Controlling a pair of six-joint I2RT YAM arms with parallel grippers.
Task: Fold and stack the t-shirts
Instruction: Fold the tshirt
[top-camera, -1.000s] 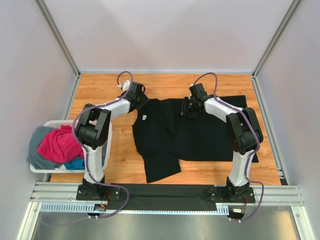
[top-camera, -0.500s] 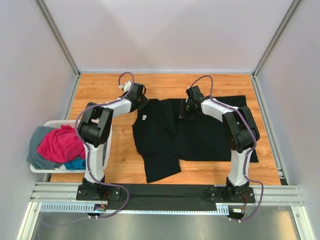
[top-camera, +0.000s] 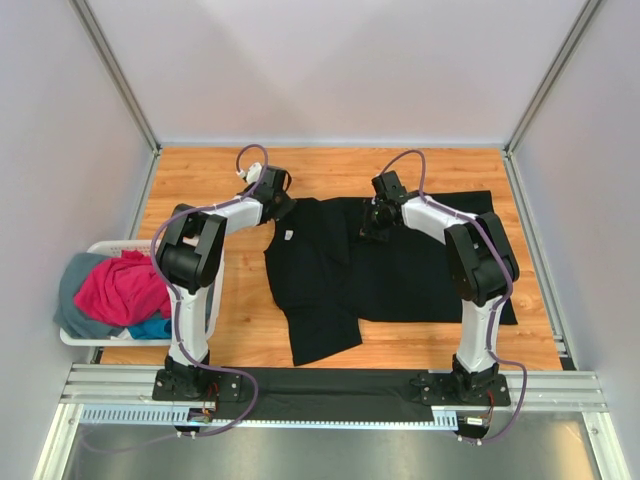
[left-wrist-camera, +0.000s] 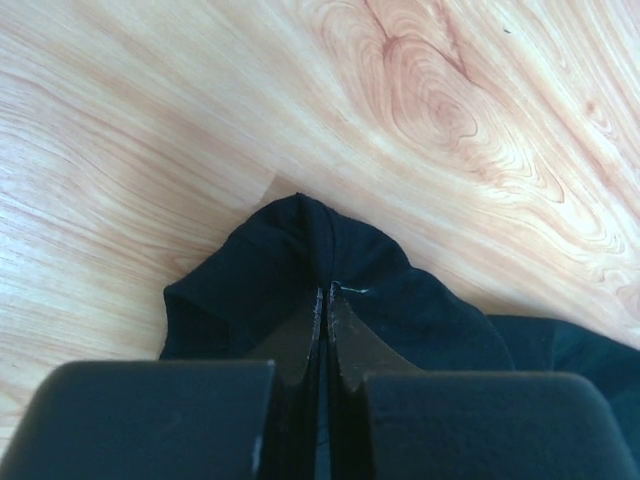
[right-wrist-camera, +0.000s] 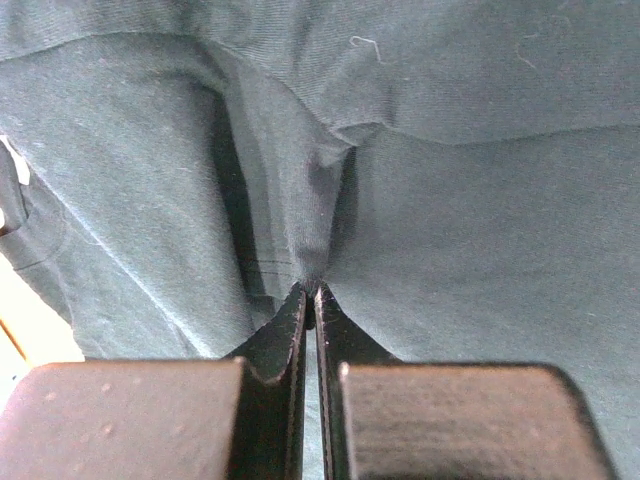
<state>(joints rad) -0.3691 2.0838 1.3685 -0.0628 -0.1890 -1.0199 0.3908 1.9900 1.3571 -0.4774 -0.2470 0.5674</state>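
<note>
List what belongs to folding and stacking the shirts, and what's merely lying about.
Job: black t-shirt, pinched by left gripper and right gripper; pink t-shirt, blue t-shirt, grey t-shirt, heaped in the white basket.
Just there: white basket, wooden table.

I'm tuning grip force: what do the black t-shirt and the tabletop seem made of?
The black t-shirt looks like soft matte knit, likely cotton: fine texture, lint, gathered folds. The tabletop looks like smooth light wood or wood-print laminate: grain rings show, which is unclear.

Blue tee (top-camera: 150, 328) mostly hidden under pink tee (top-camera: 120, 288) in bskt (top-camera: 80, 340)
</note>
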